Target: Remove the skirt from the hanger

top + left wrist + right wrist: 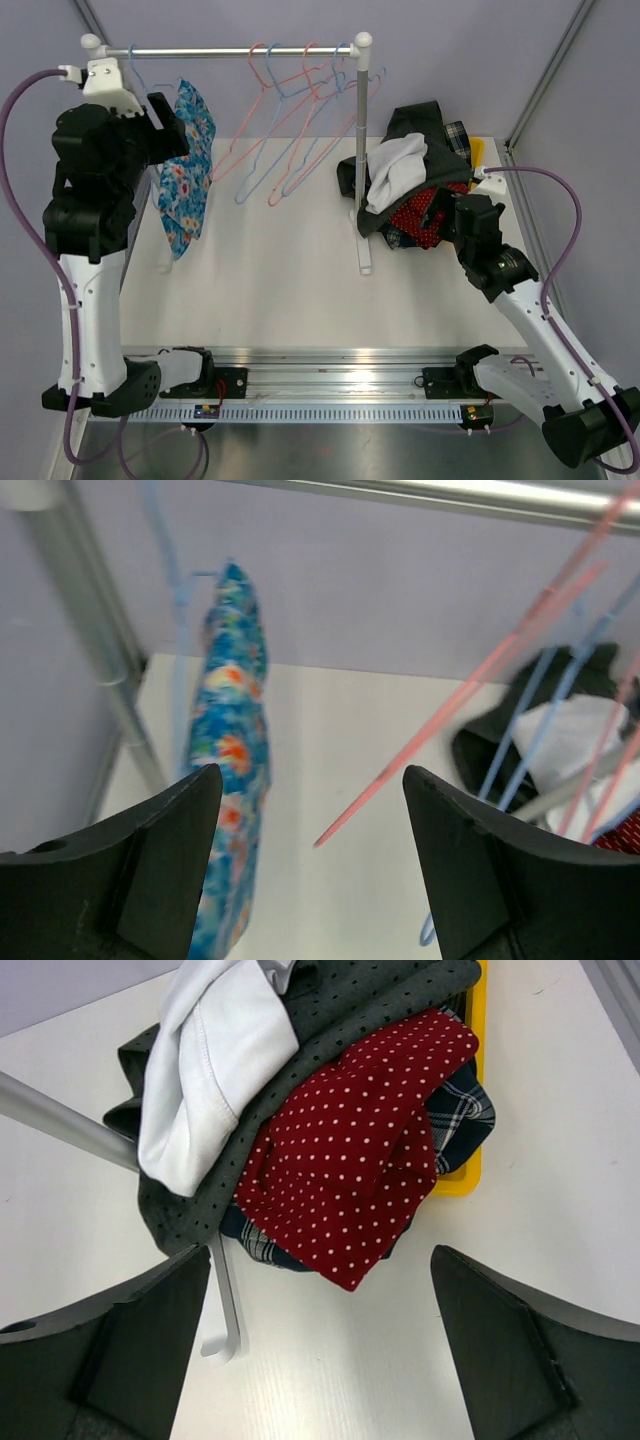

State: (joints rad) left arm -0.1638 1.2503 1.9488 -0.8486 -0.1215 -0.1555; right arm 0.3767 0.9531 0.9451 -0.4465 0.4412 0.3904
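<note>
1. From the top camera we saw the skirt (185, 170) hanging at the left end of the rail (240, 50) on a pale blue hanger (135, 65). It was blue cloth printed with red, orange and white flowers. It fell in long loose folds toward the table (280, 290). The left arm (95, 190) stood raised just beside it, with its dark wrist against the skirt's upper left edge. We could not tell from there whether they touched. Bare pink and blue hangers (290, 120) hung further right along the rail. The right arm (500, 265) reached toward a heap of clothes (420, 165) by the rack's right post.

2. Through the left wrist camera, the left gripper (310, 775) had its jaws wide apart with nothing between them. The skirt hung beyond the left finger. It showed almost edge-on as a narrow, blurred strip of blue with orange and green patches, beside the rack's left post (90, 630). A pink hanger wire (470, 680) slanted across the gap.

3. Through the right wrist camera, the right gripper (320, 1255) was spread wide and held nothing. It hovered above the heap, where we made out a white garment (210, 1060), a grey dotted one (360, 1010), a red cloth with white dots (350, 1160) and some plaid fabric (465, 1110), lying over a yellow tray (460, 1175).
</note>
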